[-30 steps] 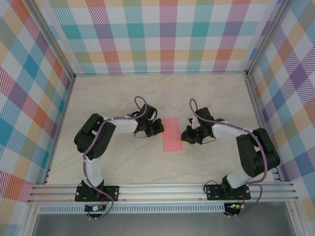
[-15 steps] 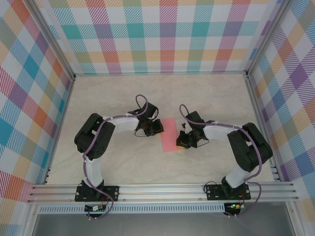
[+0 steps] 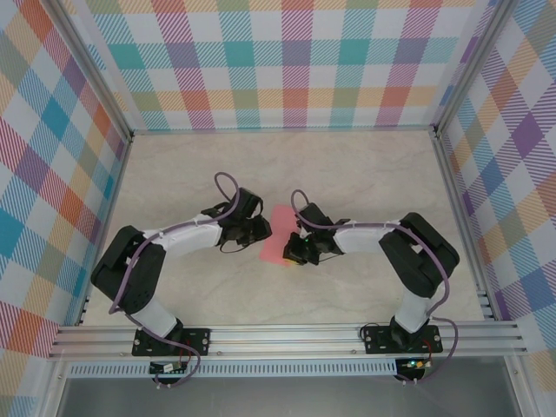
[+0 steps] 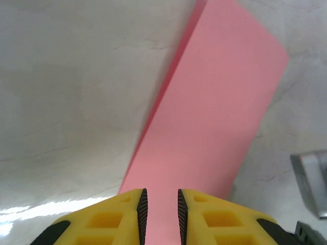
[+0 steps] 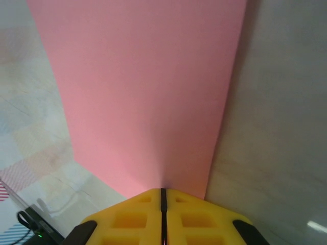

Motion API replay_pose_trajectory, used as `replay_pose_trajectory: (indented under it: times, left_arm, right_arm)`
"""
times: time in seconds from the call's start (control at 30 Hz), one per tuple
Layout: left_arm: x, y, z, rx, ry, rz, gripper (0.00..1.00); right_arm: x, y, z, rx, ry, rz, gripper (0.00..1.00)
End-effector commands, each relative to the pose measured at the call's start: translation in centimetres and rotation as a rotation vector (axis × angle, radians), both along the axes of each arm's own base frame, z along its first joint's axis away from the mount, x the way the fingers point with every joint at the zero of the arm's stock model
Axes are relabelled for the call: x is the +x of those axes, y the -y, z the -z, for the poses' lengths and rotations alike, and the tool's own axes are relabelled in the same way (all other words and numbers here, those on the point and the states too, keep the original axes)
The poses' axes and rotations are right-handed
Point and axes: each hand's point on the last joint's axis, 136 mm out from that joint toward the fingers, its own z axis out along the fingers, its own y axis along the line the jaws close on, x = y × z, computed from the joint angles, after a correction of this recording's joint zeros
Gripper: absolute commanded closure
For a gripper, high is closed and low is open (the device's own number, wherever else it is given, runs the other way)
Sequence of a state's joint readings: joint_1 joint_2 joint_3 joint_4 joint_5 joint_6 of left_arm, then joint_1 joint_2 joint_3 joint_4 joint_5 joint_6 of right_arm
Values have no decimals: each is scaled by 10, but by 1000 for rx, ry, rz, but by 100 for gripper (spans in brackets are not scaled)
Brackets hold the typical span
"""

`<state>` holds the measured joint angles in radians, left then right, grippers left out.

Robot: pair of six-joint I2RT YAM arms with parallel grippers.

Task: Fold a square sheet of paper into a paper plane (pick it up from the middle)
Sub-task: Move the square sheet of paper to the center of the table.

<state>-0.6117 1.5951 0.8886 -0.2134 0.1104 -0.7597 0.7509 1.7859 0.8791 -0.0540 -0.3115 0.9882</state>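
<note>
The square sheet of paper (image 3: 278,231) lies on the tabletop between my two grippers, folded into a long salmon-pink rectangle. The paper plane is out of view. My right gripper (image 3: 294,253) is at the sheet's near right end. In the right wrist view, that gripper (image 5: 163,190) has its yellow jaws pressed together on the edge of the sheet (image 5: 148,87). My left gripper (image 3: 258,230) is at the sheet's left side. Seen from the left wrist, its jaws (image 4: 160,191) stand a narrow gap apart, with the pink sheet (image 4: 214,102) showing through the gap.
The pale marble tabletop (image 3: 365,174) is bounded by plaid walls (image 3: 295,69) at the back and on both sides. An aluminium rail (image 3: 287,339) carrying the arm bases runs along the near edge. A grey metal part (image 4: 311,178) of my right gripper sits beside the sheet.
Both grippers and the sheet have shifted left, the right gripper staying shut on the sheet. The left gripper's jaws have parted from shut to a narrow gap.
</note>
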Motion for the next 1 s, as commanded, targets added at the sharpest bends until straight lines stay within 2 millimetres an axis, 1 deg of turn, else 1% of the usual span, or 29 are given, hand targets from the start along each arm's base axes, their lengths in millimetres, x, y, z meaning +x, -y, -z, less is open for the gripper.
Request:
replay_pose_trajectory:
  times: [0.0,0.07,0.1,0.17,0.2,0.27,0.33,0.4,0.57,0.63,0.7,0.87,0.97]
  left_arm:
    - [2,-21,-1,16,52,-90,75]
    - [-1,-34,0,32,79,-129,75]
    - [-2,-40,0,45,94,-150,75]
    - [-4,-49,-2,67,118,-173,75]
    - [-5,-53,-4,72,127,-181,75]
    - [-9,-57,-6,66,136,-196,75]
    - [-11,-59,-9,52,146,-206,75]
    - [-13,-61,-13,45,153,-208,75]
    - [-16,-63,-20,33,169,-210,74]
    - [-17,-59,-25,10,174,-197,74]
    - [-17,-56,-28,-14,177,-188,74]
    - [-20,-46,-36,-85,186,-165,74]
    - [-21,-39,-36,-119,179,-141,75]
  right_arm:
    - [24,-20,7,12,24,68,92]
    - [39,-26,9,7,55,90,93]
    - [45,-32,5,20,78,82,93]
    - [51,-40,-7,41,110,47,92]
    - [55,-43,-17,55,138,26,92]
    - [59,-47,-34,67,184,-9,90]
    - [64,-46,-45,49,211,-43,89]
    - [73,-45,-48,18,249,-68,88]
    - [98,-40,-27,-141,269,-135,87]
    - [109,-35,-19,-213,273,-132,88]
    - [117,-31,-16,-249,279,-127,87]
    - [126,-27,-10,-277,272,-117,87]
    - [126,-20,-5,-303,248,-90,87]
